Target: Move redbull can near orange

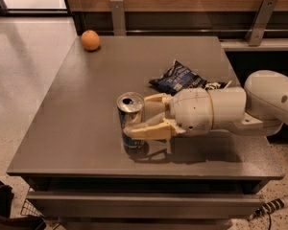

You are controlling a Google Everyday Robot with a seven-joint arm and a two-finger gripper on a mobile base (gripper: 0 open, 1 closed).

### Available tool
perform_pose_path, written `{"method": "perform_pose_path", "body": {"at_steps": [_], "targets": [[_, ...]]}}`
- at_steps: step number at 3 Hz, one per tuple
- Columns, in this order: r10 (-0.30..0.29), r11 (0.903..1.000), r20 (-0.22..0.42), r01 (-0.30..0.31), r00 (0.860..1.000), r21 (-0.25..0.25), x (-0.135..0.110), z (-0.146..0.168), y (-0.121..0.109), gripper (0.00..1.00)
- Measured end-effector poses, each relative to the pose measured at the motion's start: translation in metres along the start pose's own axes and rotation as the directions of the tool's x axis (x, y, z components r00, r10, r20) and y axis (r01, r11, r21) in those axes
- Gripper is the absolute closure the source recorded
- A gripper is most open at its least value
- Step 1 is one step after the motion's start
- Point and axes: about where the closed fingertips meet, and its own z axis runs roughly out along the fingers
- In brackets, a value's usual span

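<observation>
Near the table [77, 109] front edge, gripper [135, 116] jaws pinch the redbull can [130, 102]; orange [90, 40] at far-left corner.

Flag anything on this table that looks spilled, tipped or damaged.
Nothing stands out. The redbull can stands upright, no spill, with the gripper reaching in from the right, jaws closed on it. The chip bag lies crumpled behind; the orange sits at the far left corner.

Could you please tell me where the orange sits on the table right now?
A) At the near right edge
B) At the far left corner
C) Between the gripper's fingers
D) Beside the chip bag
B: the orange rests at the far left corner of the table, well apart from the redbull can, which stands near the front edge with the gripper closed on it.
</observation>
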Motion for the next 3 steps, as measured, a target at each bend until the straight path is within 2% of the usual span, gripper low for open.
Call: {"method": "perform_pose_path", "body": {"at_steps": [1, 2, 3], "targets": [[0.033, 0.9991, 0.025, -0.034, 0.999, 0.026, -0.027, -0.016, -0.051, 1.0], [0.043, 0.9941, 0.051, -0.048, 0.998, 0.097, -0.051, -0.036, -0.112, 1.0], [0.023, 0.9764, 0.079, -0.04, 0.997, 0.212, -0.066, -0.051, -0.175, 1.0]]}}
